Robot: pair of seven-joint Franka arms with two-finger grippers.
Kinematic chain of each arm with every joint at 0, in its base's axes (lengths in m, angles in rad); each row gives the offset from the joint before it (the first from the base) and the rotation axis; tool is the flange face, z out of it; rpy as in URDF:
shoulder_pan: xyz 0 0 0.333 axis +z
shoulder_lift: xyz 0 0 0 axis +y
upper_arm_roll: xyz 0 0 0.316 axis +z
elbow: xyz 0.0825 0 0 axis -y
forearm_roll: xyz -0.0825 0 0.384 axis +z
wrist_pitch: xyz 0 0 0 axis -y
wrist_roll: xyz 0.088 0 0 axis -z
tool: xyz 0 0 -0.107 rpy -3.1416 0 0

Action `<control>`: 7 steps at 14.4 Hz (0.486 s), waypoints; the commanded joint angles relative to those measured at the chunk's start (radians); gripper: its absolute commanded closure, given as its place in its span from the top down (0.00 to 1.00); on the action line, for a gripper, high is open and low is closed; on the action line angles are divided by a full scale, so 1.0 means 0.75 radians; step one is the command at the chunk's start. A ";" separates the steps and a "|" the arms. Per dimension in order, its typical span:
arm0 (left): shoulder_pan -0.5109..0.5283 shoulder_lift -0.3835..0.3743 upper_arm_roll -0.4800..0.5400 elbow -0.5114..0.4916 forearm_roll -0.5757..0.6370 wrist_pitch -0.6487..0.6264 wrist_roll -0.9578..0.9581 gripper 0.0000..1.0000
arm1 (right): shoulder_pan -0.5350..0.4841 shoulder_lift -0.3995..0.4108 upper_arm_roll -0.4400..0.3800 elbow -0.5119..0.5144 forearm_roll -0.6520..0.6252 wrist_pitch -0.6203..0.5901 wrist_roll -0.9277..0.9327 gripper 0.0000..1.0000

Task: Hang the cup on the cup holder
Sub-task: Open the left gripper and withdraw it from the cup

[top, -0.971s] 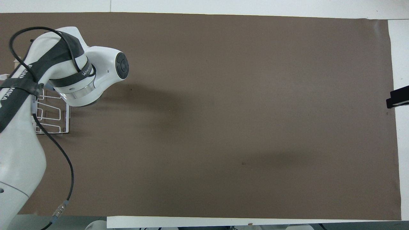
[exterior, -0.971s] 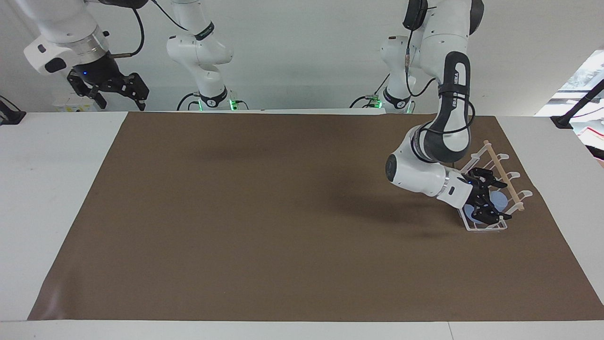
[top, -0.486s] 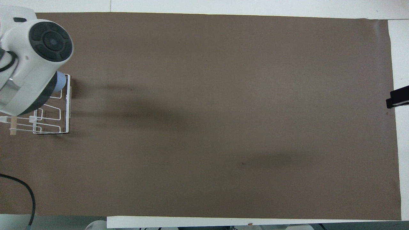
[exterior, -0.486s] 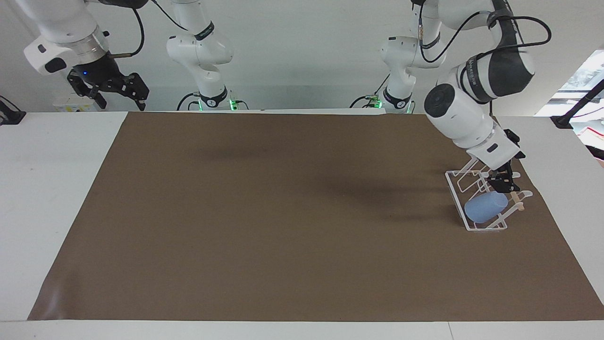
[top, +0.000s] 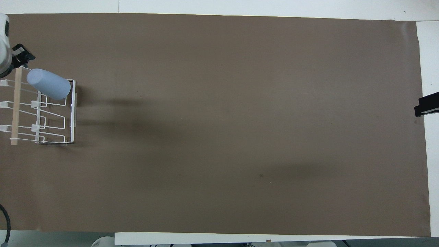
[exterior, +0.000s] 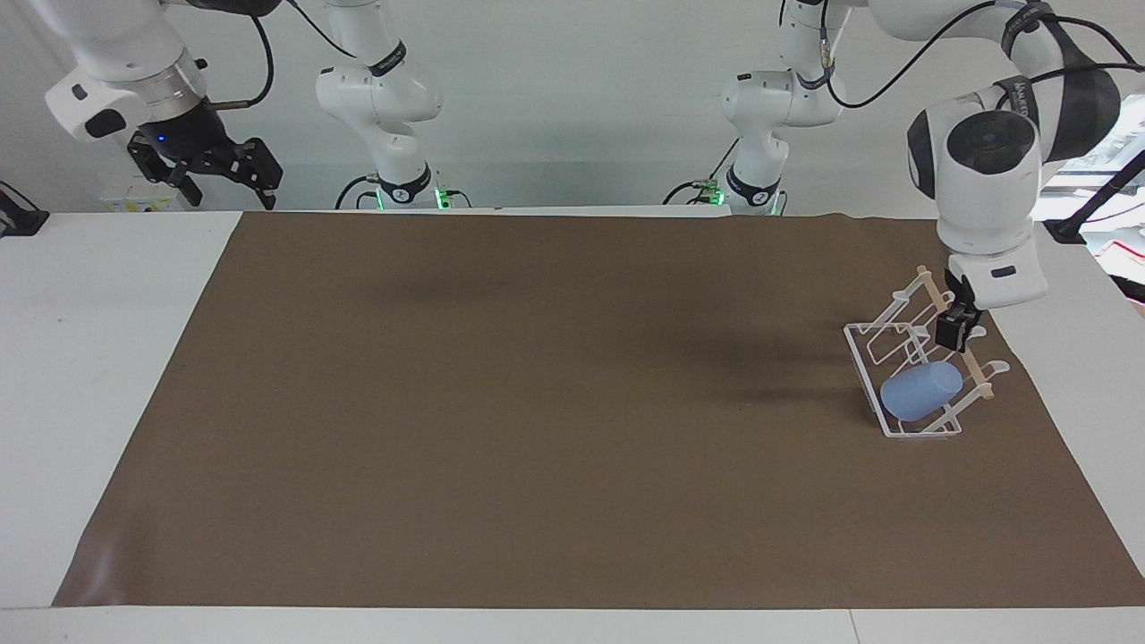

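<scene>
Facing view: cup (exterior: pixel 921 391) hangs tilted on rack (exterior: pixel 864 355), at left arm's table end. Left gripper (exterior: pixel 952 332) hovers over rack, empty; jaws can't tell. Right gripper (exterior: pixel 207 165) waits raised, jaws spread. Overhead view: cup (top: pixel 48 83) on rack's (top: pixel 72 113) end prong farthest from robots.

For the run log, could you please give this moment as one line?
cup: hung on rack, farthest prong | left tool: over rack, off cup | right tool: waiting, raised at its table end

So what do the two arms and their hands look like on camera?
Both arms are glossy white with rounded joints, dark grey bands and black cables looped alongside. The left hand and right hand are black two-finger units; a small blue light glows by the right one.
</scene>
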 commanded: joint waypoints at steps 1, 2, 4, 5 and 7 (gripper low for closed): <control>0.018 -0.061 -0.006 -0.029 -0.156 -0.082 0.173 1.00 | -0.010 -0.024 0.007 -0.028 -0.004 -0.005 -0.025 1.00; 0.016 -0.086 -0.008 -0.031 -0.222 -0.139 0.248 1.00 | -0.010 -0.024 0.009 -0.028 -0.004 -0.003 -0.025 1.00; 0.028 -0.118 -0.004 -0.020 -0.369 -0.225 0.469 1.00 | -0.010 -0.024 0.009 -0.028 -0.004 -0.003 -0.025 1.00; 0.032 -0.141 -0.004 -0.022 -0.398 -0.247 0.551 1.00 | -0.010 -0.024 0.009 -0.028 -0.004 -0.003 -0.023 1.00; 0.028 -0.149 0.002 -0.010 -0.471 -0.272 0.684 1.00 | -0.010 -0.024 0.009 -0.028 -0.004 -0.003 -0.025 1.00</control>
